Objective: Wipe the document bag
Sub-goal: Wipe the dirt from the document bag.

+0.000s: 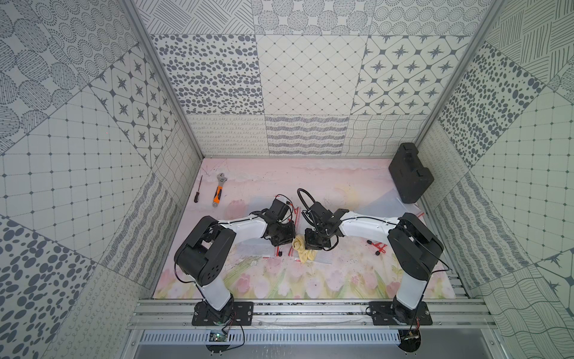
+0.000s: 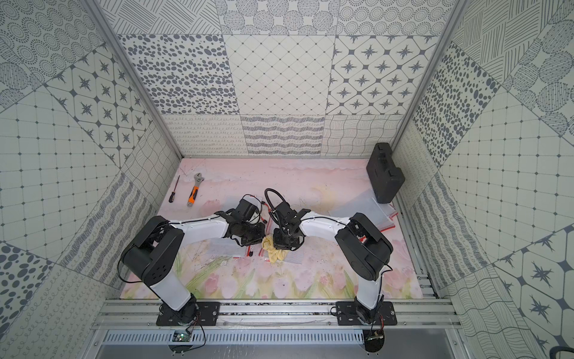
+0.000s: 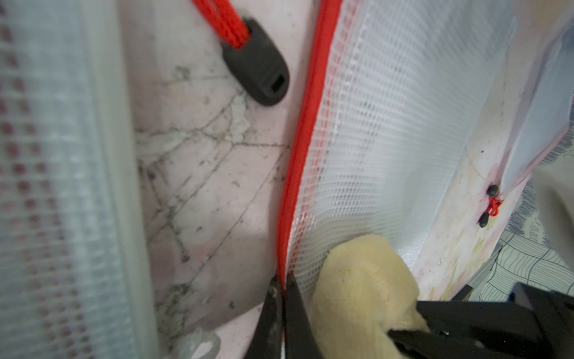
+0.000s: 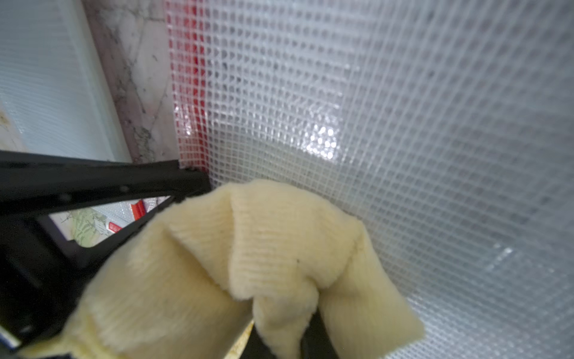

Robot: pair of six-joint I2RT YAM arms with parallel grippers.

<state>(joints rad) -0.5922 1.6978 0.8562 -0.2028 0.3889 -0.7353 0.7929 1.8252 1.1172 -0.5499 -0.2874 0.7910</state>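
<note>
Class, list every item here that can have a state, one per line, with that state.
document bag: red edge pinched, cloth on it.
cloth: bunched, gripped, touching the bag.
left gripper: shut on the document bag's edge.
right gripper: shut on the cloth.
black case: closed.
wrench: lying loose, untouched.
screwdriver: lying loose.
</note>
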